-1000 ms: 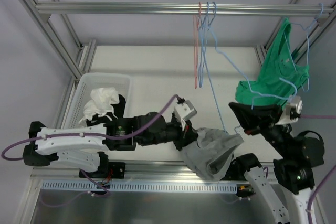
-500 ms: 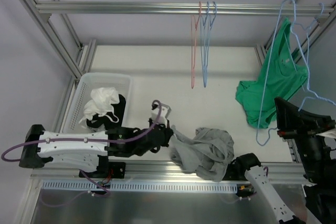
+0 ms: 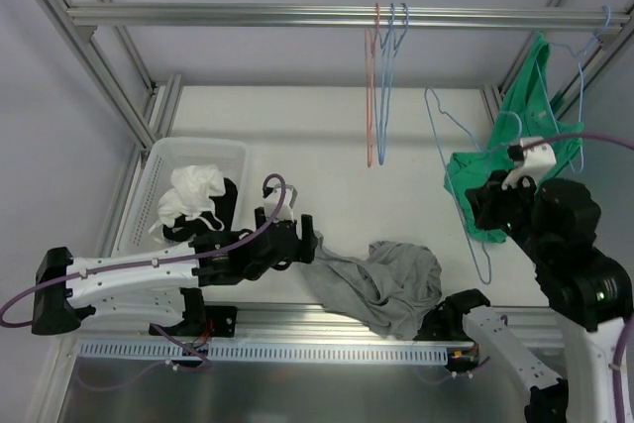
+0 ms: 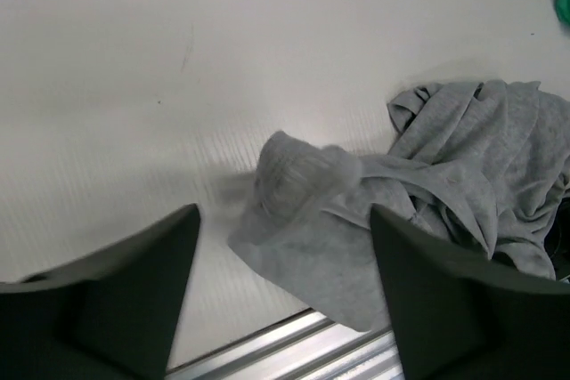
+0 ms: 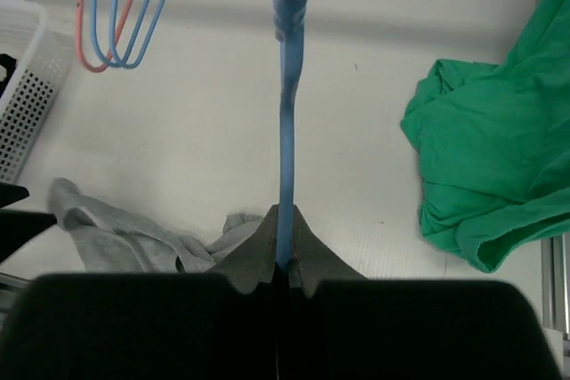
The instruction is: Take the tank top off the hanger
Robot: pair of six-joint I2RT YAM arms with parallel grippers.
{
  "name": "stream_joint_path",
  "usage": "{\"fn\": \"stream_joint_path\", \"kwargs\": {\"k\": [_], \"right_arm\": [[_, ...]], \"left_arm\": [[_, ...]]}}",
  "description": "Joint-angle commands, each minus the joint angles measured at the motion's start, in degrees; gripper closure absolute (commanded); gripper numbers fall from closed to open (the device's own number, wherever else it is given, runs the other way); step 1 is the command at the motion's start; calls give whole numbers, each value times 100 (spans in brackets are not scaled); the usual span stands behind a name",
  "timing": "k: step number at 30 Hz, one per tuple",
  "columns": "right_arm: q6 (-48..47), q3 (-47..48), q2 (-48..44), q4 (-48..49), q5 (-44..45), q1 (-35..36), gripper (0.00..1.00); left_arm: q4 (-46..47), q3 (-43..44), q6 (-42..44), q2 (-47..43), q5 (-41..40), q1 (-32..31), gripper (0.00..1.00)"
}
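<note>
**Grey tank top on the table, hanger in the right pincer**

The left pincer (image 4: 283, 220) stands partly open, its two dark fingers (image 4: 116, 291) well apart and closed on nothing. Just ahead of it, in line with the gap between the fingers, a bunched fold of the grey tank top (image 4: 463, 166) lies on the white table (image 4: 178, 60). The fold looks blurred, and I cannot tell whether it touches either finger. From that fold the rest of the garment spreads away in a crumpled heap ahead of this pincer and to its right, reaching the table's near metal edge. No hanger wire shows in it.

The right pincer (image 5: 283, 264) is clamped tight on the blue hanger (image 5: 287, 131), whose wire runs straight out from between the closed fingertips. It is raised above the table. Below it and to its left lies the far side of the tank top. To its right, a green garment (image 5: 499, 166) hangs from a hanger on the rail. Farther ahead and to the left, a pink hanger and blue hangers (image 5: 116, 6) hang together, with a white basket (image 5: 27, 86) at the left margin.
</note>
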Motion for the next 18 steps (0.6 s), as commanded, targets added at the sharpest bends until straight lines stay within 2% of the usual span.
{"fn": "stream_joint_path", "kwargs": {"k": [1,2,3,6,12,18], "right_arm": [[-281,548,966,768,304,-11,100],[-334,949,1256,777,375,-11,100],[-387,1206,1842,751,419,-11,100],[-554,2109,2792,812,411,-73,100],[-730,3456,3868,901,429,-169,100],[-993,4143,4861,813,691,-205,100]], "left_arm": [[-43,189,32,165,320,52,10],[-43,180,23,174,451,52,1],[-34,171,40,148,513,52,1],[-43,92,224,-107,750,52,1],[-96,-197,594,-827,1138,52,1],[-184,-400,594,-1153,1235,52,1]]}}
